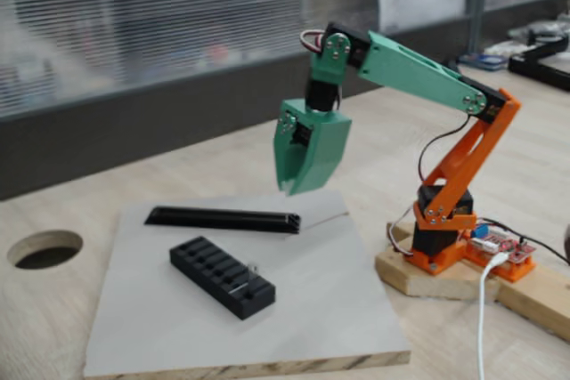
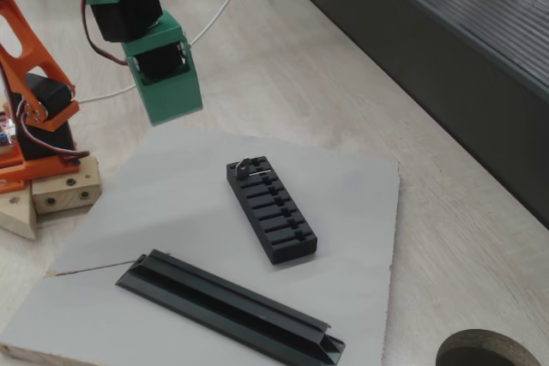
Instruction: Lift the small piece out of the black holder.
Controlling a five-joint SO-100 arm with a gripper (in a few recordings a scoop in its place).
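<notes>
- Nearest the camera, on the grey board (image 1: 294,327), sits the black holder (image 1: 222,277), slotted top up, beside a longer black profile bar (image 1: 224,218).
- At one end slot, the small piece (image 2: 248,164) stands up: a tiny grey metal tab, likely light, stiff and slippery; pinch its exposed top edge.
- Farther back and above, the green gripper (image 1: 291,186) hangs clear, touching nothing, carrying nothing; whether its jaws are parted, I cannot tell.
</notes>
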